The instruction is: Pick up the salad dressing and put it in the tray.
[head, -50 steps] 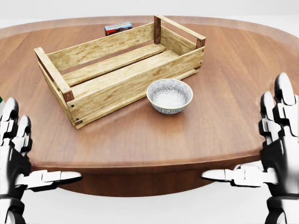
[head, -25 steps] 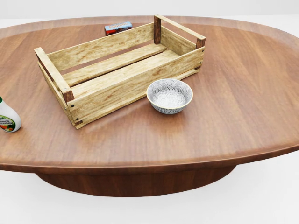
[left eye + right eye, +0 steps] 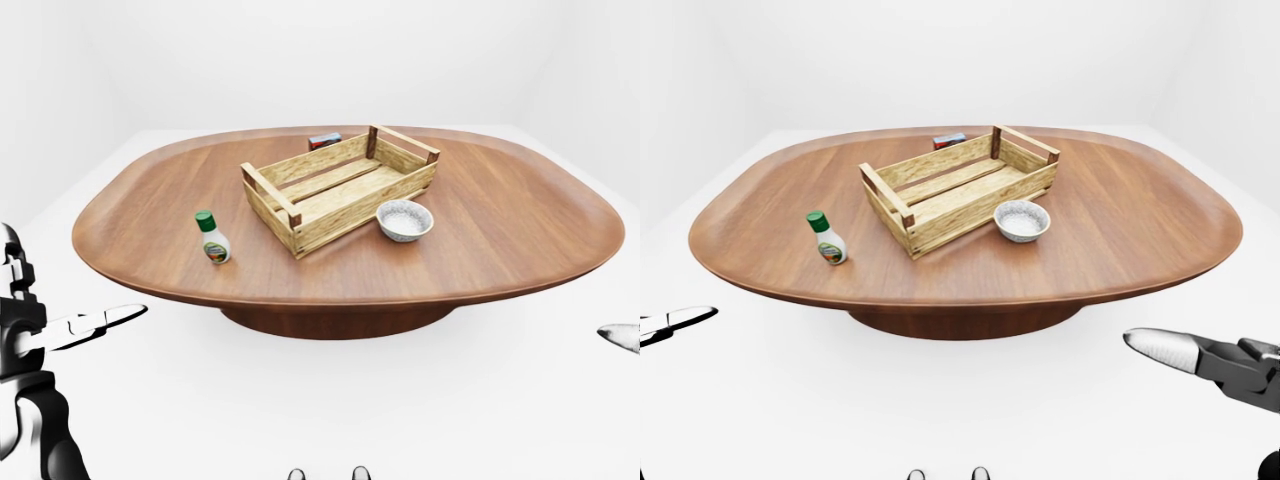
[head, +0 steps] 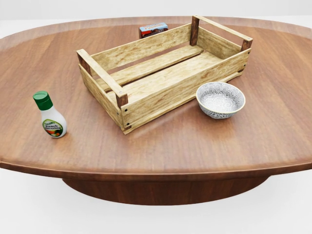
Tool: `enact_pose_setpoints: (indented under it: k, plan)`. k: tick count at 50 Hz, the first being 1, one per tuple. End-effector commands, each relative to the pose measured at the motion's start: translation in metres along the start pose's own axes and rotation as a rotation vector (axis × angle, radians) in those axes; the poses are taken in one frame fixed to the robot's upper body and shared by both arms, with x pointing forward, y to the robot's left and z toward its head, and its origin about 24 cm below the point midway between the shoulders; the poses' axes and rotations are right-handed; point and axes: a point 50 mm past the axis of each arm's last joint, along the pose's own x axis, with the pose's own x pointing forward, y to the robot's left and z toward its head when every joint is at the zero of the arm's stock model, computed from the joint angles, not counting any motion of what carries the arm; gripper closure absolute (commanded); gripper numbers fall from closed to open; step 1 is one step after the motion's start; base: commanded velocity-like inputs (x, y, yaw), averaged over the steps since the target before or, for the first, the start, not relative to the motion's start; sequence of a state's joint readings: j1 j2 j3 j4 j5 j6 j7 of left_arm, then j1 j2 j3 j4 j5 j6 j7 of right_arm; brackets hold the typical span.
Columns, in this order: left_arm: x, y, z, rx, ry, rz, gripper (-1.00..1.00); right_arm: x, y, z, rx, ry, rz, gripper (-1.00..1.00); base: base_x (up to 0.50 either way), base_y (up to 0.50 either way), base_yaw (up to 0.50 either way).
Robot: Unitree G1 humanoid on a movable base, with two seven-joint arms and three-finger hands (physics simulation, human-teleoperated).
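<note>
Head view showed the salad dressing (image 4: 50, 117) upright left of the tray (image 4: 165, 68); light, slick plastic, best gripped mid-body. Both hands' fingers were spread apart, empty.

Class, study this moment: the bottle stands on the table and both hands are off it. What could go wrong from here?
1. The bottle is narrow, upright and near the table edge; a clumsy reach may topple it or knock it off.
2. The tray has raised walls; a low carry could catch one.
3. The left hand starts low and short of the table, so the approach is long.
</note>
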State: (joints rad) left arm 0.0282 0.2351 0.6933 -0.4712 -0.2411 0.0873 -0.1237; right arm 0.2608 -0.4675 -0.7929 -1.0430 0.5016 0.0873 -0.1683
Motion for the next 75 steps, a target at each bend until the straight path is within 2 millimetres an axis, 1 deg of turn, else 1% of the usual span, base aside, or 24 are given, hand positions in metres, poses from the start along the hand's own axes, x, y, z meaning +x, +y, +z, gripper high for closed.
enact_pose_setpoints:
  k: [1,6,14,18,22,27,30,31,34,37,39,44,47,51,53,55,63,69,71,74,75]
  plan:
    - [-0.001,0.0,0.002,0.01,-0.006,0.0,-1.0,0.0,0.007,-0.001,-0.024,-0.012,0.031,-1.0,0.11,0.5,0.0]
    - [-0.001,-0.001,0.004,0.011,-0.014,-0.002,-1.0,0.0,0.014,-0.004,-0.043,-0.007,0.082,-1.0,0.27,0.49,0.0]
    - [0.0,-0.001,0.001,0.004,-0.005,-0.006,-1.0,-0.001,0.017,-0.005,-0.048,-0.004,0.108,-1.0,0.4,0.4,0.0]
    - [-0.001,-0.001,0.006,0.007,-0.025,-0.003,-1.0,-0.001,0.017,-0.005,-0.052,0.001,0.112,-1.0,0.45,0.32,0.0]
    - [0.0,-0.001,0.005,0.008,-0.02,-0.007,-1.0,0.0,0.016,-0.004,-0.041,0.007,0.113,-1.0,0.45,0.32,0.0]
    - [0.0,-0.002,0.005,0.007,-0.022,-0.009,-1.0,-0.001,0.009,-0.003,-0.036,0.032,0.103,-1.0,0.45,0.32,0.0]
    - [0.0,-0.003,0.003,0.007,-0.015,-0.01,-1.0,-0.001,0.01,-0.003,-0.031,0.035,0.104,-1.0,0.45,0.31,0.0]
    - [-0.001,-0.003,0.011,0.006,-0.045,-0.011,-1.0,-0.001,0.011,-0.003,-0.028,0.034,0.105,-1.0,0.45,0.32,0.0]
    - [-0.001,0.0,0.01,0.007,-0.04,-0.008,-1.0,-0.001,0.011,-0.004,-0.037,0.037,0.112,-1.0,0.45,0.32,0.0]
    - [-0.002,0.002,0.011,0.003,-0.043,-0.008,-1.0,-0.001,0.007,-0.002,-0.033,0.043,0.104,-1.0,0.46,0.31,0.0]
    - [-0.002,0.002,0.015,0.002,-0.06,-0.006,-1.0,-0.002,0.006,-0.002,-0.038,0.05,0.103,-1.0,0.46,0.31,0.0]
    - [-0.001,0.0,0.004,-0.002,-0.016,-0.014,-1.0,-0.004,0.009,-0.005,-0.053,0.05,0.111,-1.0,0.46,0.3,0.0]
    - [-0.001,-0.001,0.005,-0.005,-0.023,-0.02,-1.0,-0.004,0.007,-0.003,-0.059,0.04,0.109,-1.0,0.48,0.27,0.0]
    - [-0.001,-0.002,-0.006,-0.008,0.025,-0.029,-1.0,-0.007,0.009,-0.006,-0.06,0.044,0.113,-1.0,0.49,0.22,0.0]
    - [-0.001,0.0,-0.015,-0.015,0.06,-0.027,-1.0,-0.007,0.005,-0.004,0.016,0.049,0.1,-1.0,0.5,0.01,0.0]
    - [0.0,-0.001,-0.017,-0.015,0.069,-0.026,-1.0,-0.011,-0.002,-0.004,0.126,0.076,0.075,-1.0,0.5,-0.12,0.0]
    - [-0.002,-0.003,-0.008,-0.015,0.036,-0.029,-1.0,-0.01,-0.006,-0.002,0.142,0.101,0.056,-1.0,0.26,-0.47,0.0]
    - [-0.001,-0.005,-0.004,-0.012,0.018,-0.033,-1.0,-0.009,-0.001,-0.004,0.128,0.098,0.068,-1.0,0.2,-0.5,0.0]
    - [-0.003,-0.008,0.0,-0.009,0.0,-0.039,-1.0,-0.011,0.002,-0.006,0.119,0.104,0.085,-1.0,0.29,-0.48,0.0]
    - [-0.003,-0.008,-0.002,-0.01,0.009,-0.04,-1.0,-0.01,0.002,-0.006,0.114,0.102,0.085,-1.0,0.29,-0.48,0.0]
    - [-0.003,-0.007,0.001,-0.009,-0.002,-0.036,-1.0,-0.009,0.001,-0.005,0.114,0.097,0.079,-1.0,0.31,-0.46,0.0]
